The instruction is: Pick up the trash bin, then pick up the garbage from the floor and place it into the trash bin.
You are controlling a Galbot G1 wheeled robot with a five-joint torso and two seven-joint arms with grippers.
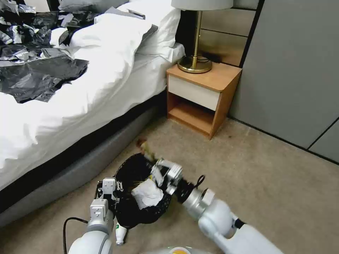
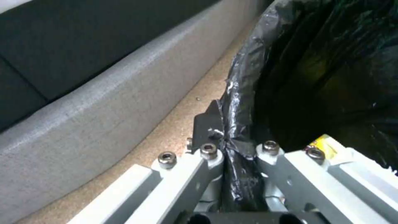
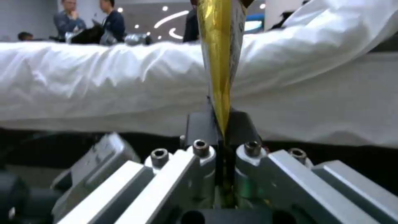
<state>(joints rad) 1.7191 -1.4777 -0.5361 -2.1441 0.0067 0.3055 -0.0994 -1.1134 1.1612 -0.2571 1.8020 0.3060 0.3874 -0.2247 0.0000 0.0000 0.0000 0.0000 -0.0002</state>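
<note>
The left tool [image 1: 110,188] was clamped shut on the bin [image 1: 132,208], pinching the black liner at the near rim [image 2: 232,146]; the bin hung tipped beside the bed [image 1: 70,106], its mouth facing up toward the head camera. So the first step, picking up the bin, looked done. Inside lay a white wad [image 1: 146,194], and a yellow packet [image 2: 325,146] showed by the liner, so some litter seemed already dropped in. The right tool [image 1: 155,165] was at the bin's far rim, closed tight on a thin gold wrapper [image 3: 217,62] that stood up from between its fingers. That piece was not yet released into the bin. A small bottle [image 1: 120,234] lay on the carpet just below the bin, by my reading litter left to collect.
</note>
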